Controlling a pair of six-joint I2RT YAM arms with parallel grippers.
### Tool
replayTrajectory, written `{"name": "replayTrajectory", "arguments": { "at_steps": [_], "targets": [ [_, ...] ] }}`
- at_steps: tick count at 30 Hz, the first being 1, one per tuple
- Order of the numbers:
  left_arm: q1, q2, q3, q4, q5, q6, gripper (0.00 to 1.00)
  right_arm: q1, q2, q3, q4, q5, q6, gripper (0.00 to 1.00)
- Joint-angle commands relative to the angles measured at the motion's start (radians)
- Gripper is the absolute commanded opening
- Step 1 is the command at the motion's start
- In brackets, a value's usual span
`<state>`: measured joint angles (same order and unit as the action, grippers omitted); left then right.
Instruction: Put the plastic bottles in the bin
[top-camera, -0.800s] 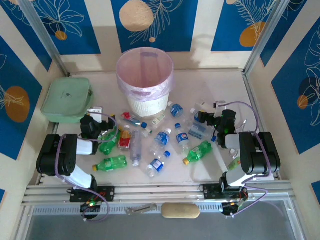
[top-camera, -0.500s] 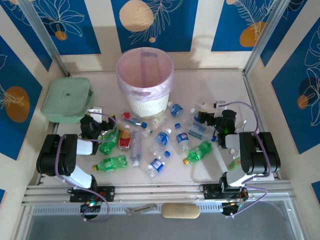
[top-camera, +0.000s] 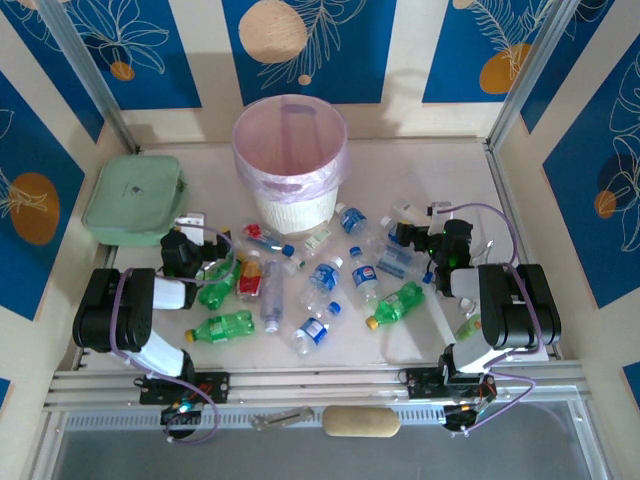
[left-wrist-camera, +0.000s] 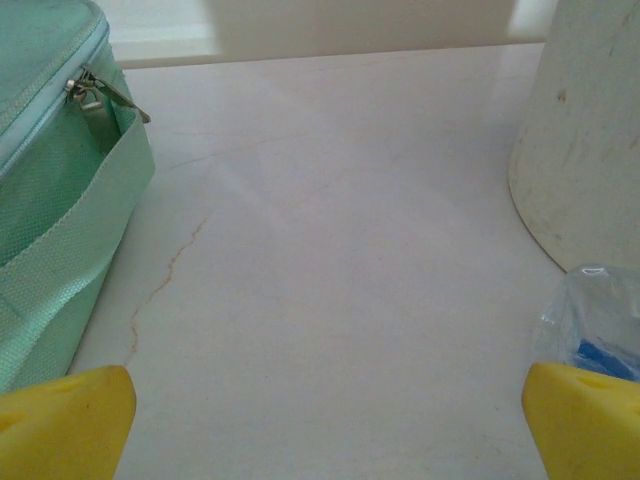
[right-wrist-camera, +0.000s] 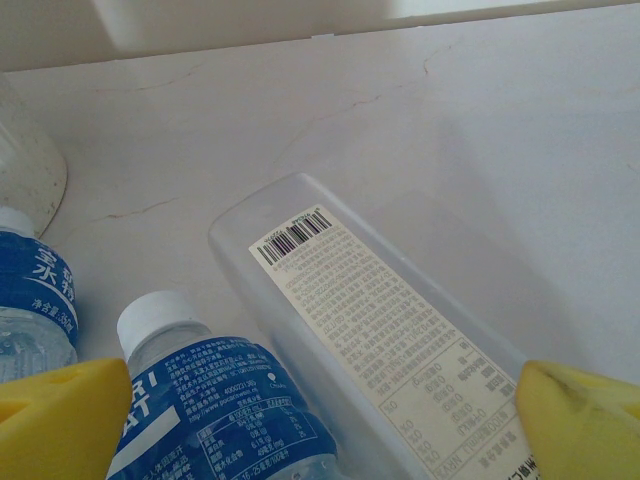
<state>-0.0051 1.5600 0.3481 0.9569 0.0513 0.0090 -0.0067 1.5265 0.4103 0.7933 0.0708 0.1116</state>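
The white bin (top-camera: 290, 160) with its pink liner stands at the back middle. Several plastic bottles lie in front of it: green ones (top-camera: 222, 326) (top-camera: 397, 303), a red-labelled one (top-camera: 250, 275) and blue-labelled clear ones (top-camera: 325, 275). My left gripper (top-camera: 192, 228) (left-wrist-camera: 325, 420) is open over bare table, between the green box and the bin wall (left-wrist-camera: 590, 150), with a clear bottle (left-wrist-camera: 590, 320) by its right finger. My right gripper (top-camera: 405, 235) (right-wrist-camera: 325, 410) is open. Between its fingers lie a clear flat-sided bottle with a white label (right-wrist-camera: 390, 320) and a blue-labelled bottle (right-wrist-camera: 215, 400).
A pale-green zipped box (top-camera: 133, 198) (left-wrist-camera: 50, 200) sits at the back left, close to my left gripper. Metal frame posts and the patterned walls close in the table on three sides. Another blue-labelled bottle (right-wrist-camera: 30, 300) lies left of my right gripper.
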Motion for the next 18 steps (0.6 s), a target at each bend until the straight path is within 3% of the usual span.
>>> {"name": "replayTrajectory", "arguments": {
  "at_steps": [1, 8, 12, 16, 18],
  "targets": [
    [-0.007, 0.006, 0.020, -0.001, 0.020, 0.006, 0.99, 0.002, -0.005, 0.012, 0.003, -0.004, -0.011, 0.99],
    [-0.008, -0.049, -0.027, 0.047, -0.047, -0.014, 0.99, 0.052, -0.151, 0.034, -0.157, 0.110, -0.026, 1.00],
    [-0.017, -0.143, -0.049, 0.002, -0.125, -0.025, 0.99, 0.092, -0.252, 0.133, -0.444, 0.138, 0.050, 0.99],
    [-0.030, -0.297, -0.028, -0.148, -0.201, -0.040, 0.99, 0.150, -0.301, 0.239, -0.690, 0.106, 0.100, 0.97],
    [-0.030, -0.377, 0.001, -0.241, -0.213, -0.112, 0.99, 0.203, -0.310, 0.297, -0.803, 0.114, 0.086, 0.97]
  ]
}}
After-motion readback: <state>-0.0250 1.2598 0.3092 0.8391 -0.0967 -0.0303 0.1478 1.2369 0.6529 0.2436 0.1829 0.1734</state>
